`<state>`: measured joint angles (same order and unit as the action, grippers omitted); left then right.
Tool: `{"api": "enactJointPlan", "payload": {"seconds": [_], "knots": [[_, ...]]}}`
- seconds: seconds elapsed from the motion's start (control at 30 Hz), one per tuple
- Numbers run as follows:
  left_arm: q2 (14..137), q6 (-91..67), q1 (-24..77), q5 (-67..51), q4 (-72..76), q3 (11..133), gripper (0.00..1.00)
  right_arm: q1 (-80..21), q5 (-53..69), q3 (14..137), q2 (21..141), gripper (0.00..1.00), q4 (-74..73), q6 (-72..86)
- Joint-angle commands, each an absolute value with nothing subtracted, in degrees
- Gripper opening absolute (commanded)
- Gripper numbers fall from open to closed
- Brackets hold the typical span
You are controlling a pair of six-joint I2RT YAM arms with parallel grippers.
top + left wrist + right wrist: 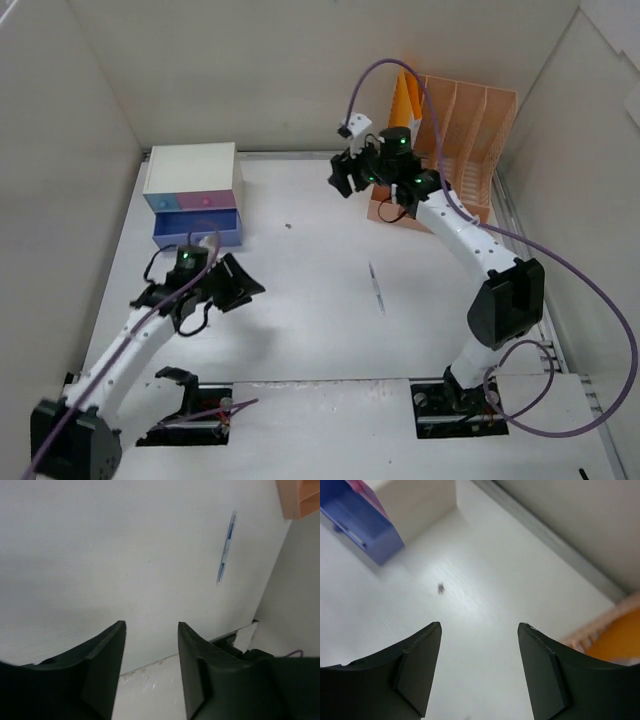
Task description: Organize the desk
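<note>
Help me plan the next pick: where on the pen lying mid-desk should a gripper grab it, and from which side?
Probably mid-barrel on the pen, coming straight down from above with the fingers closing across its thin width. It lies flat on the desk, running roughly near to far, with bare surface on either side for the fingers to land.

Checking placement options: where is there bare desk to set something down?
Bare desk lies between the drawer box and the pen, and from the pen to the arm bases. Crowded: by the file rack, under the right gripper, and in front of the drawer box, where the left gripper hangs.
</note>
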<state>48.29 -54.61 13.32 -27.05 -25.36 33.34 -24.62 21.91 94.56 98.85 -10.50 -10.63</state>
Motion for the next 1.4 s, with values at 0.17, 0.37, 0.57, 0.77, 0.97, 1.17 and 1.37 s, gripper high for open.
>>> {"api": "enactJointPlan", "payload": {"seconds": [0.17,0.37,0.57,0.77,0.97,1.17,1.37], "knots": [[77.56,-55.62,35.05,-9.77,-27.23,62.62,0.57,-11.26,26.45,81.23,85.53,0.52,-28.12,-9.85],[93.41,-63.27,41.74,-5.1,-35.24,78.82,0.6,-6.07,27.69,72.7,78.49,0.14,-28.04,-8.44],[106.42,-66.09,46.49,-0.36,-45.51,97.45,0.61,-4.22,25.58,68.91,76.03,0.0,-28.74,-7.29],[116.0,-66.88,49.13,-0.35,-49.47,109.5,0.62,-5.71,25.4,64.43,75.15,0.45,-30.76,-8.17],[122.95,-68.38,51.59,-1.13,-51.77,117.94,0.6,-3.0,21.82,62.31,73.48,0.44,-30.5,-5.72],[126.64,-68.64,53.43,-2.37,-52.29,122.43,0.55,0.06,19.69,59.69,71.99,0.25,-30.32,-4.22],[130.33,-68.38,54.67,-3.51,-53.0,124.71,0.48,2.37,20.56,57.13,69.44,0.19,-28.92,-2.64]]}}
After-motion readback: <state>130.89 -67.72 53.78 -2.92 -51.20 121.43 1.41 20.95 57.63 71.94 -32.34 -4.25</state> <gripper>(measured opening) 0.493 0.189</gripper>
